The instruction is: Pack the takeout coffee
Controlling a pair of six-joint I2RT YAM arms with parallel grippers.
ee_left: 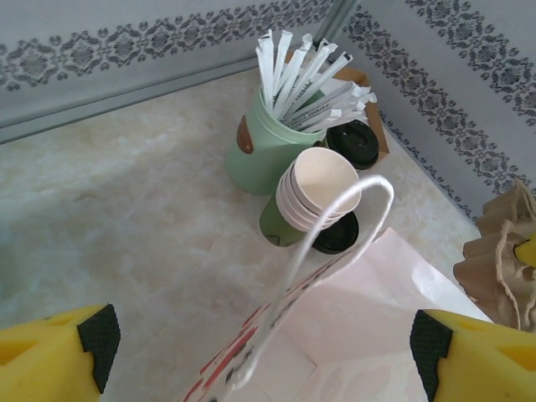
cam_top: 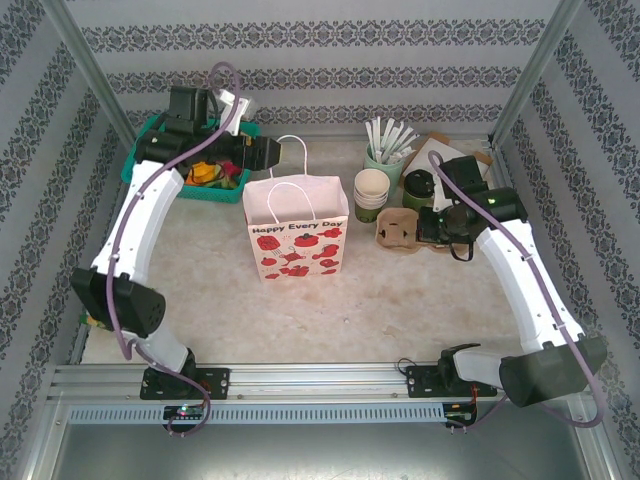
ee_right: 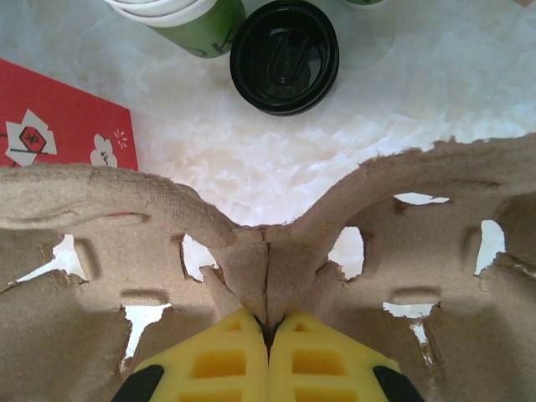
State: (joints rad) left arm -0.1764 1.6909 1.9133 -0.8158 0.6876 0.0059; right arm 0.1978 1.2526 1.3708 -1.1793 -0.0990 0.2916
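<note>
Two claws show, in different states. The left claw point(ee_left: 264, 339) hangs released above the top of the paper bag point(cam_top: 297, 235), its yellow fingers point(ee_left: 50, 352) spread wide with nothing pinched between them. The right claw point(ee_right: 268, 327) is clenched on the centre ridge of the brown cardboard cup carrier point(cam_top: 398, 230), which is held up just right of the bag. The takeout coffee point(ee_right: 285, 54) stands on the counter point(cam_top: 200, 300) outside the bag, beyond the carrier and just beside the stack of cream cups point(cam_top: 371, 185), with its black lid on. Behind the stack stands the pale green holder point(cam_top: 383, 162) of white sticks. A second black lid point(ee_left: 356, 142) lies next to the stack, on the counter.
</note>
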